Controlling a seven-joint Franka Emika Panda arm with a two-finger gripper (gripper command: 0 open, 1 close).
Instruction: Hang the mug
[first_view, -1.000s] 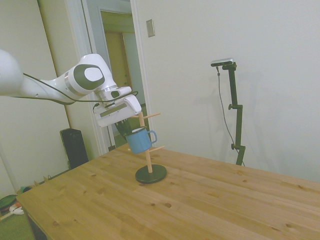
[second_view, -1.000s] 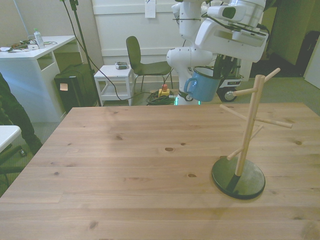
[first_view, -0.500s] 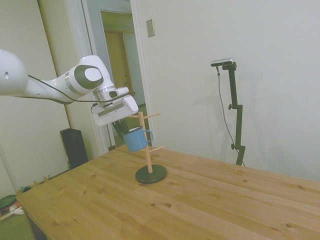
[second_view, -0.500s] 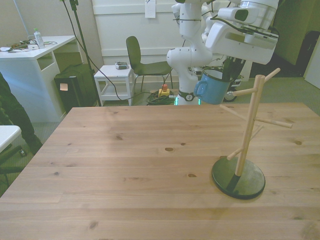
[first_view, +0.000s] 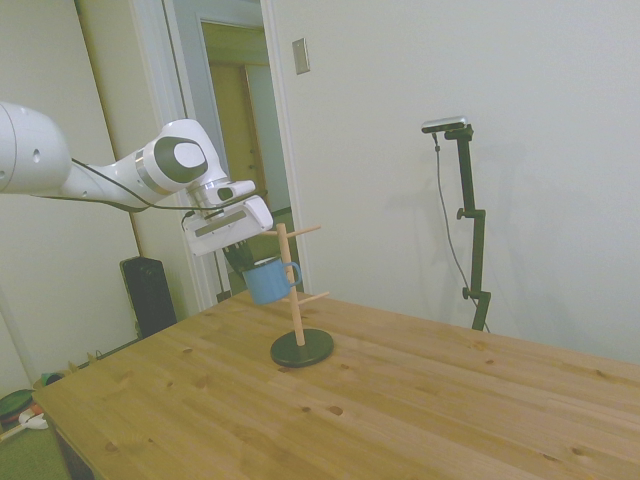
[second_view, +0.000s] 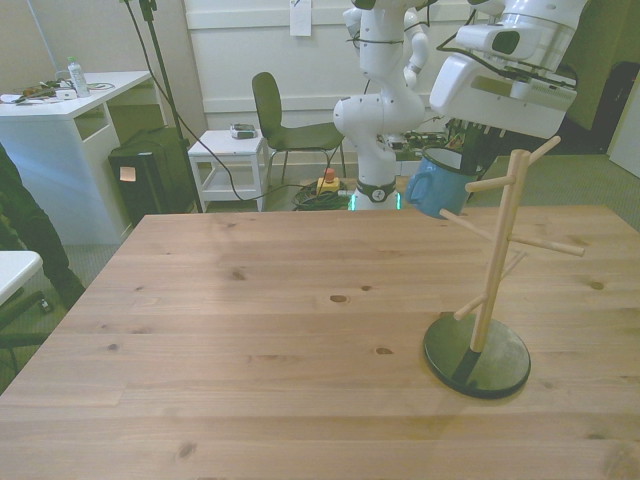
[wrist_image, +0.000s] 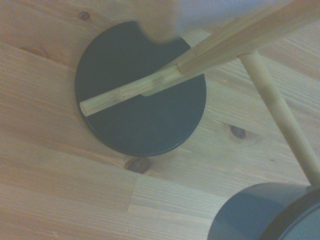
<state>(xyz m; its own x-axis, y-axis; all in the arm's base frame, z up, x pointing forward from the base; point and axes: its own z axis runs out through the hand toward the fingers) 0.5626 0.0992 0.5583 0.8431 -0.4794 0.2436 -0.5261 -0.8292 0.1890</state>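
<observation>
The fingers (second_view: 462, 160) are closed on the rim of the mug (second_view: 436, 186), which hangs in the air just beside the upper pegs of the wooden mug tree (second_view: 497, 262), near the bench's (second_view: 250, 330) far edge at the front view's right. If the blue handle (second_view: 416, 188) (it faces away from the post in the front view) misses a peg tip, the mug body could knock the post and tip the stand. Compared with a second ago, the mug has moved closer to the post.
</observation>
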